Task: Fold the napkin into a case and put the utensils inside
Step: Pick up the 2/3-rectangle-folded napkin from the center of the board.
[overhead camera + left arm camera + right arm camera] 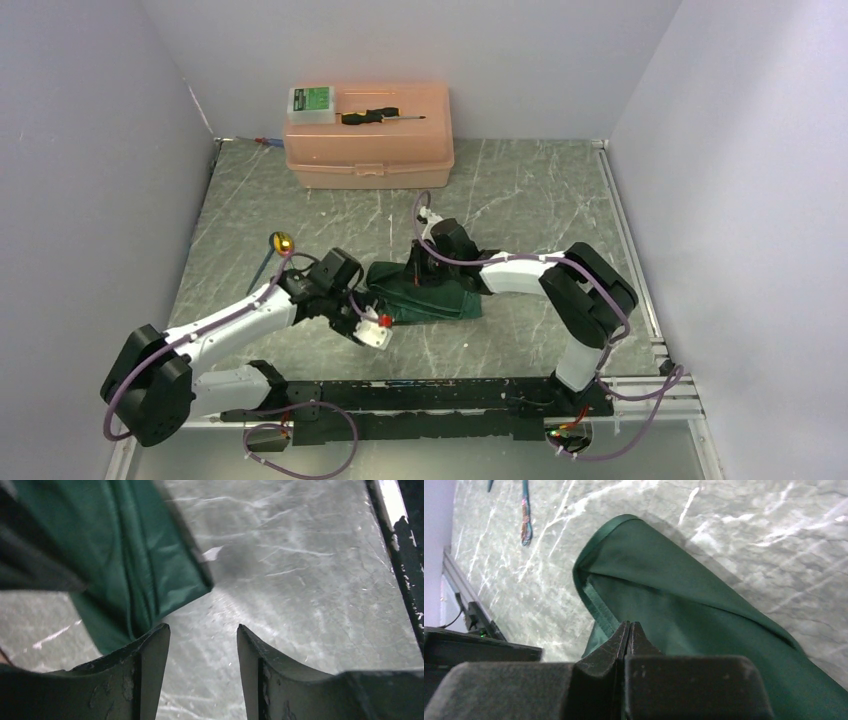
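The dark green napkin (430,295) lies folded and bunched at the table's middle. It also shows in the left wrist view (130,555) and the right wrist view (684,605). My right gripper (430,262) is over its far edge, and in the right wrist view (630,625) the jaws are pressed together at a hem of the cloth, which rises in a ridge. My left gripper (377,328) is open and empty just off the napkin's near-left corner, above bare table (203,630). A gold-headed utensil (282,241) lies to the left. A slender utensil handle (526,520) shows in the right wrist view.
A peach toolbox (368,135) stands at the back, with a green-labelled box (312,103) and a black-handled screwdriver (380,116) on its lid. A black rail (430,395) runs along the near edge. Walls close in left, right and back.
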### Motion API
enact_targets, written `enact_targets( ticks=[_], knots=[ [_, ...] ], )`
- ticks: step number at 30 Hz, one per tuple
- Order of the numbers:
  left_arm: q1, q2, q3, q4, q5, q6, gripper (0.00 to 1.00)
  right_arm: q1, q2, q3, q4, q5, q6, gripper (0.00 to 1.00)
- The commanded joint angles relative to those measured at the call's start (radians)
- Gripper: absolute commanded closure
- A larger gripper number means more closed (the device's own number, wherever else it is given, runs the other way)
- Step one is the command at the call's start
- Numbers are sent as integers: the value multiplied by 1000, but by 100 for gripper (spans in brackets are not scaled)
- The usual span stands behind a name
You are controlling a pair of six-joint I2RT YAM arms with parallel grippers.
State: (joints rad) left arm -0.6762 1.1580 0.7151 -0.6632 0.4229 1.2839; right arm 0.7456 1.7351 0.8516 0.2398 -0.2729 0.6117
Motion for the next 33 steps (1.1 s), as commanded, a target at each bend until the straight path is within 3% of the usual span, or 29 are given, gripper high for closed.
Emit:
enact_targets(
  ticks=[1,8,11,21,33],
  knots=[
    [-37,-14,-116,218,14,155,45,9,11,8,156,-67,-18,100],
    [-45,40,-207,392,-5,234,60,25,51,2,208,-69,-49,100],
    [-48,55,-246,504,-25,253,59,24,73,-10,232,-79,-51,100],
    [-48,63,-347,575,20,413,53,26,111,-81,323,-90,-33,100],
    [-49,154,-458,849,53,539,56,28,147,-156,380,-62,-21,100]
  ],
)
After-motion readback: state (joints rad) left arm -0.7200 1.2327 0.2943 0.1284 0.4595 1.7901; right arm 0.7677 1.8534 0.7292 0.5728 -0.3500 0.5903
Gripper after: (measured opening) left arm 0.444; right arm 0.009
